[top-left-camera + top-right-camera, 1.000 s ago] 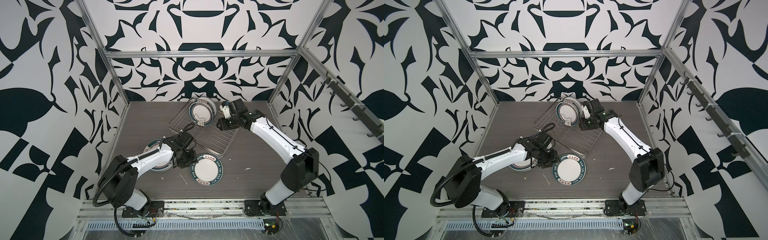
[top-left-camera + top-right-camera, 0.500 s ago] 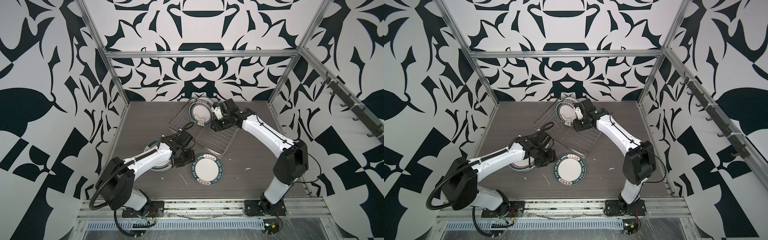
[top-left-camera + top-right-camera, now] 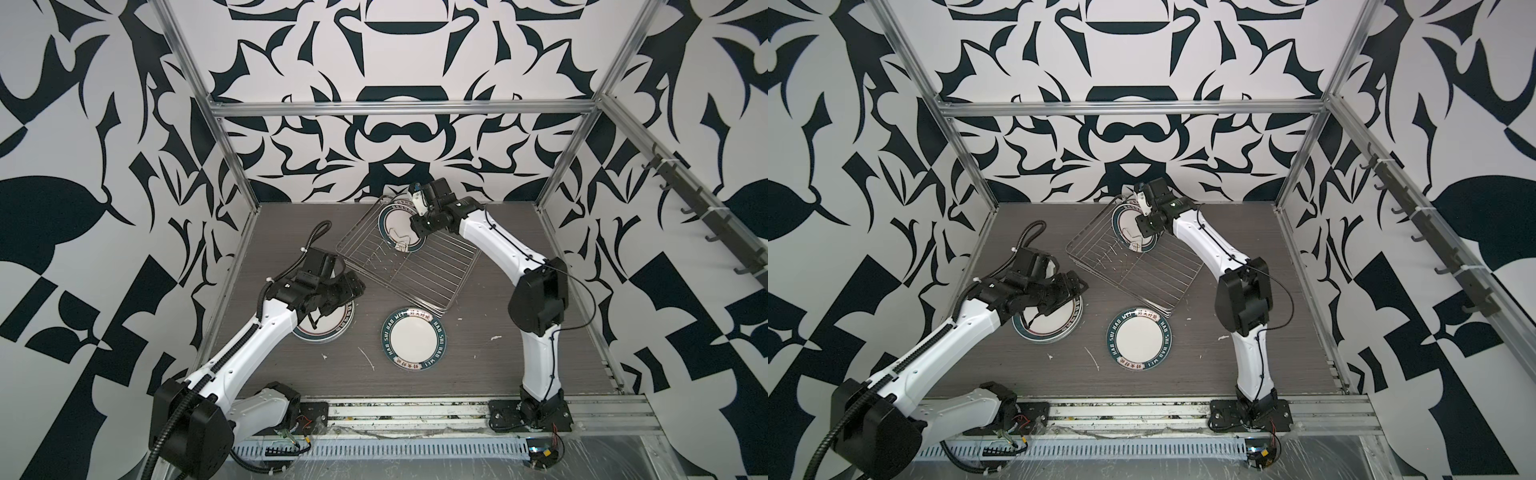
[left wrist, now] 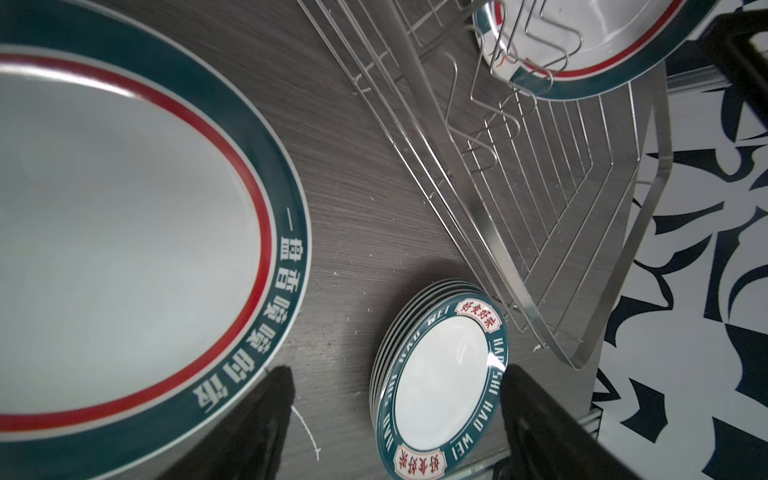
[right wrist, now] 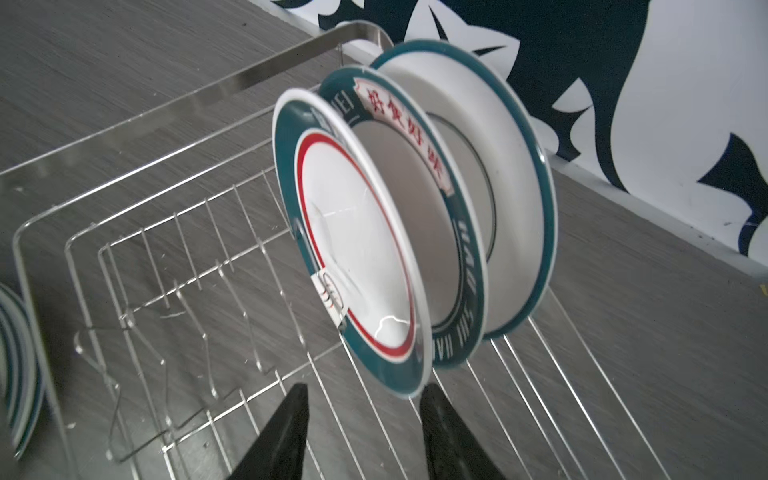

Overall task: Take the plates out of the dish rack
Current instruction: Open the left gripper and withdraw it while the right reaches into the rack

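Dish rack (image 3: pixel 459 282) sat skewed at back-centre of the table (image 3: pixel 498 353), long axis diagonal, mostly empty. We saw a stack of large red-ringed plates (image 4: pixel 124 228) lying flat on the left arm's side and a small-plate stack (image 3: pixel 414 344) flat by the rack's near corner. Three racked plates (image 5: pixel 361 249) stood on edge in the far-corner prongs (image 5: pixel 183 299), front face twd the empty slots. They're round, so no long axis. We judged them stiff, glazed, slippery, chippable: pinch the upper rim, lift straight out. Left gripper (image 4: pixel 397 370) hung wide and empty btw both stacks. Right gripper (image 5: pixel 365 388) was half-spread, front plate's rim at its tips, not pinched.
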Tool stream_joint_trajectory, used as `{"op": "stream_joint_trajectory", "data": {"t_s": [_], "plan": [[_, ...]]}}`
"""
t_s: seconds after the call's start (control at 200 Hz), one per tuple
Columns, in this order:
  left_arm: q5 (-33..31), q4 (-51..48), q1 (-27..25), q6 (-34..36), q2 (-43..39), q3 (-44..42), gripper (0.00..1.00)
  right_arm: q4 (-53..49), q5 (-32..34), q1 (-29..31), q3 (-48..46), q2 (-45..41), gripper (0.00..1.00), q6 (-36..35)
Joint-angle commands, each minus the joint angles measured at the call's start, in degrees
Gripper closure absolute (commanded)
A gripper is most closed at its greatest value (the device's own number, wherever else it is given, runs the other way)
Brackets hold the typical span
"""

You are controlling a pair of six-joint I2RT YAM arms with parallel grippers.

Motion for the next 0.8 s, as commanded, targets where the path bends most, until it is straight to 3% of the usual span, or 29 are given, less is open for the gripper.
{"op": "stream_joint_trajectory", "data": {"t_s": [0.0,0.255,0.63,0.795], "plan": [[0.3,2.6,1.4,0.9,-2.0,-1.6,0.16,-0.4,2.1,-0.7,6.2,1.4,0.52,-3.2],[-2.0,5.0,2.5,0.8,-3.9,-3.0,0.11,-1.4,2.1,-0.9,9.7,4.0,0.52,-4.7],[-2.1,7.6,2.7,-0.3,-4.1,-4.3,0.08,-1.8,-3.9,-2.4,11.8,7.2,0.54,-6.2],[-1.1,8.6,2.7,-1.4,-4.5,-5.3,0.01,-4.0,-5.2,-3.4,15.4,10.1,0.70,-7.6]]}}
